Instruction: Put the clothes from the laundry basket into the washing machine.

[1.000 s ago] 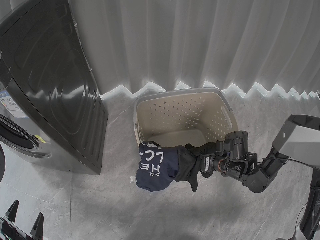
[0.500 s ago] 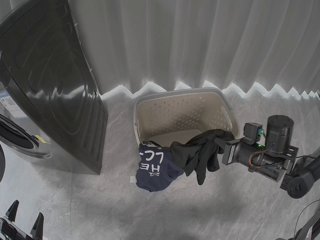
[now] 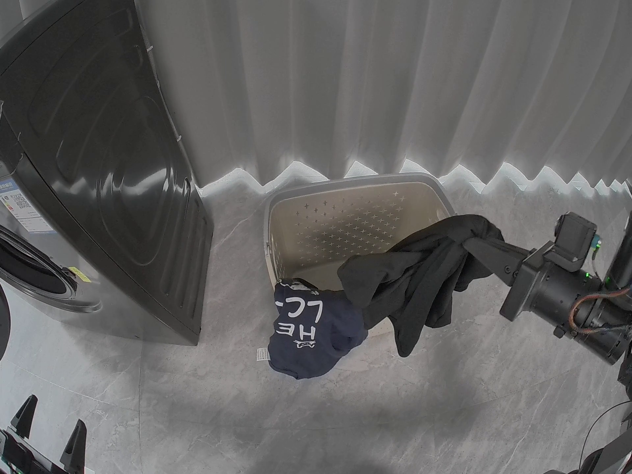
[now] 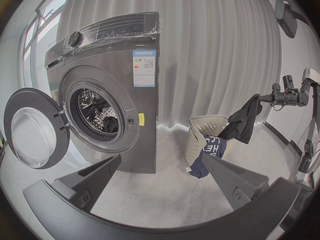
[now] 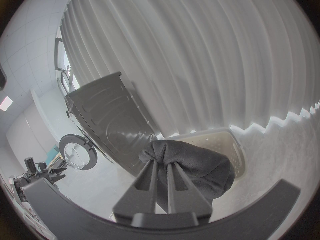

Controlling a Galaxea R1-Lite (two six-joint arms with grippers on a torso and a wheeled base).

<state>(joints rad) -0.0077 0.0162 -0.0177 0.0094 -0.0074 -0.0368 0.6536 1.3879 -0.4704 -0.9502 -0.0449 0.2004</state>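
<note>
A beige laundry basket [image 3: 299, 232] stands on the floor before the curtain. A navy shirt [image 3: 313, 334] with white letters hangs over its front rim. My right gripper [image 3: 484, 241] is shut on a black garment [image 3: 415, 278] and holds it above the basket's right side, with the cloth trailing down to the rim. In the right wrist view the fingers [image 5: 148, 170] pinch a bunch of that garment [image 5: 196, 167]. My left gripper [image 4: 160, 157] stands open and holds nothing, low near the washing machine [image 4: 110, 94], whose door [image 4: 33, 127] is swung open. A dark cloth [image 4: 110, 124] lies in the drum.
A white curtain [image 3: 395, 67] hangs behind the basket. The washing machine [image 3: 99, 166] fills the left side of the head view. Grey floor [image 3: 263, 416] lies open between machine and basket.
My right gripper has risen and drawn back to the right, pulling the black garment up out of the basket. The navy shirt and my left gripper have stayed put.
</note>
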